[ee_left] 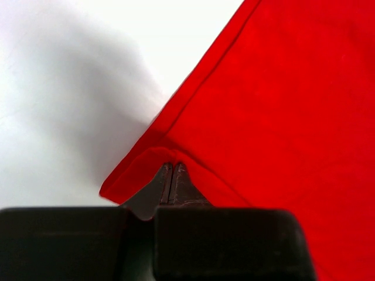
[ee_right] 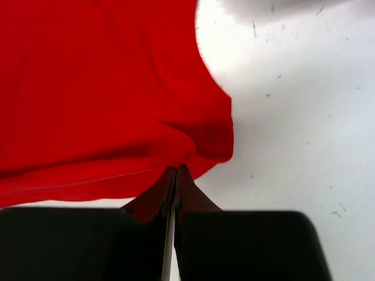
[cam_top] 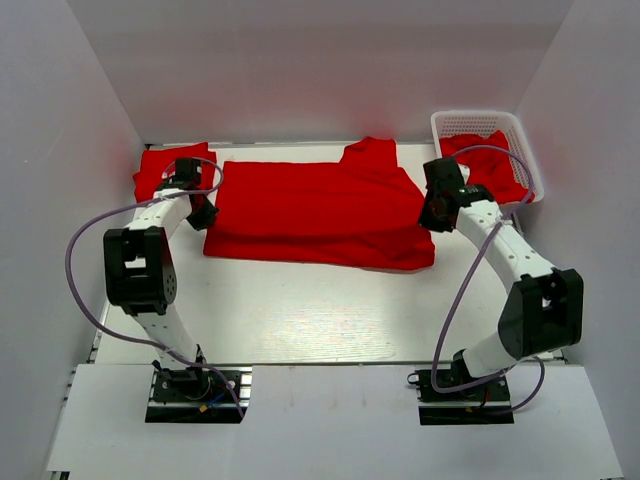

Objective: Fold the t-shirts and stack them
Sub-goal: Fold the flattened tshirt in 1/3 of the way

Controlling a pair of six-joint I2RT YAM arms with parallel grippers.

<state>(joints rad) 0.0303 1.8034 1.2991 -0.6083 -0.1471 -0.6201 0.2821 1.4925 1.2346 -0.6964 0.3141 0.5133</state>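
A bright red t-shirt [cam_top: 320,212] lies spread across the middle of the table, partly folded, with a sleeve sticking up at the back. My left gripper [cam_top: 203,212] is shut on its left edge; the left wrist view shows the fingertips [ee_left: 166,171] pinching the hem of the shirt [ee_left: 281,117]. My right gripper [cam_top: 432,213] is shut on its right edge; in the right wrist view the fingertips [ee_right: 182,174] pinch a bunched corner of the shirt [ee_right: 105,88]. A folded red t-shirt [cam_top: 160,170] lies at the back left. Another red t-shirt [cam_top: 490,165] lies crumpled in the basket.
A white plastic lattice basket [cam_top: 470,124] stands at the back right corner. White walls close in the table on the left, back and right. The white tabletop [cam_top: 300,310] shows bare in front of the spread shirt.
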